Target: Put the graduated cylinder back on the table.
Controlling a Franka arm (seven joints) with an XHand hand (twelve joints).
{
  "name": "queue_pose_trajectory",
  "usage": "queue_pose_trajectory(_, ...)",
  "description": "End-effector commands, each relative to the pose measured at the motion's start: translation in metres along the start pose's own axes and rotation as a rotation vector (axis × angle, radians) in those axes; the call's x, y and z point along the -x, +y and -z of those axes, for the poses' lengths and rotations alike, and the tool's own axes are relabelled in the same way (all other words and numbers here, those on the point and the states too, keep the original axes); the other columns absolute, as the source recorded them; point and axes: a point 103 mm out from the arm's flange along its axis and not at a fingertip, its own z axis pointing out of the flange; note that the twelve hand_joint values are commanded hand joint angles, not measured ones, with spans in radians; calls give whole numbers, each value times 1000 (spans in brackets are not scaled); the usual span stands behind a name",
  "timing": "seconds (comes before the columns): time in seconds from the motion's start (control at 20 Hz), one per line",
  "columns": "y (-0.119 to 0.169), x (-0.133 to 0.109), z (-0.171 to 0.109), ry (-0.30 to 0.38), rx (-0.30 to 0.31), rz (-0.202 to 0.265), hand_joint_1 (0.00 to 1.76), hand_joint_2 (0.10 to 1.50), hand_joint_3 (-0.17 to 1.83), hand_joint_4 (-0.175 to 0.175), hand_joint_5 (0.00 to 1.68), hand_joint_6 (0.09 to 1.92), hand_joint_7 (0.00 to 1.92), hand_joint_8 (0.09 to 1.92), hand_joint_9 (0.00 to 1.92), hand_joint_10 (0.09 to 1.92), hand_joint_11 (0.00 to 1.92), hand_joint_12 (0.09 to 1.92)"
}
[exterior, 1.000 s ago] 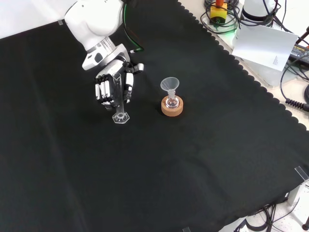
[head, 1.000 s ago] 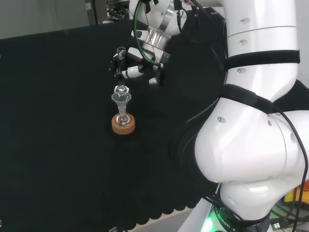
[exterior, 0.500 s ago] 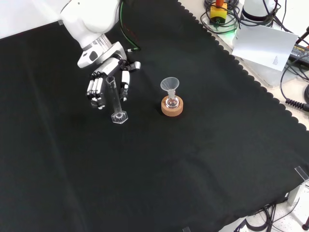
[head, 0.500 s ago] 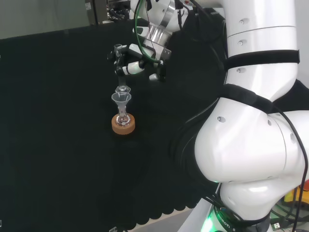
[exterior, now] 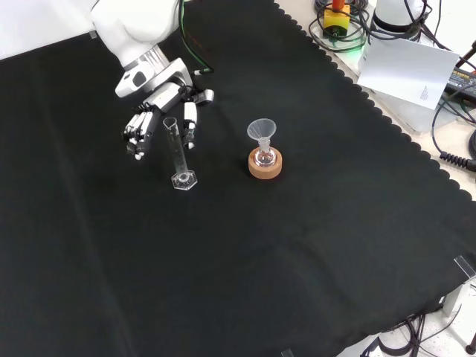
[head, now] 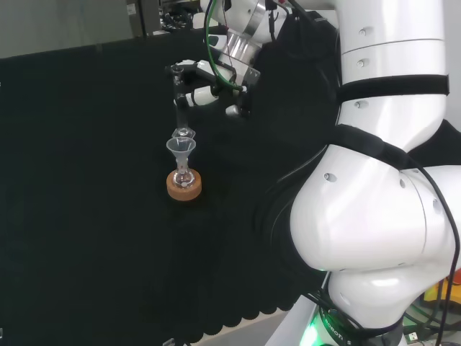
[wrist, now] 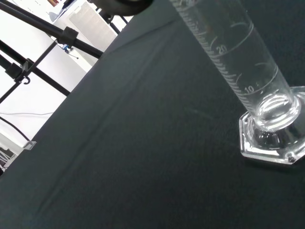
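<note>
The clear graduated cylinder point(exterior: 177, 155) stands upright on the black cloth on its six-sided foot point(wrist: 272, 140). The black and white hand point(exterior: 156, 119) hangs just behind it in the front view, fingers straightened and spread, apart from the tube. In the head view the hand point(head: 205, 86) is up and right of the cylinder point(head: 180, 108). The wrist view looks at the cylinder's lower tube point(wrist: 233, 57) with its scale marks, free of any finger.
A small flask with a clear funnel point(exterior: 261, 131) sits on a cork ring point(exterior: 265, 164), right of the cylinder in the front view. The cloth's scalloped edge point(exterior: 387, 119), papers and cables lie at the far right. The arm's white links point(head: 382, 180) fill the head view's right.
The hand's fingers have uncurled from the cylinder and the hand has drawn back, leaving the cylinder standing on the cloth.
</note>
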Motion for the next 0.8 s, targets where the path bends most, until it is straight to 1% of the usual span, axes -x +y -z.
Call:
queue_pose_trajectory(0.05, -26, -8, 32, -66, 41, -12, 784, 900, -175, -43, 281, 87, 41, 637, 518, 87, 100, 1425)
queue_pose_trajectory(0.25, -52, -20, 60, -105, 88, -40, 772, 896, -175, -43, 277, 87, 30, 639, 511, 87, 92, 1434)
queue_pose_trajectory(0.55, -91, -51, 98, -174, 141, -79, 768, 896, -175, -43, 279, 87, 26, 642, 511, 87, 90, 1440)
queue_pose_trajectory(0.8, -125, -74, 119, -237, 160, -109, 767, 896, -175, -43, 284, 87, 28, 644, 515, 87, 88, 1442)
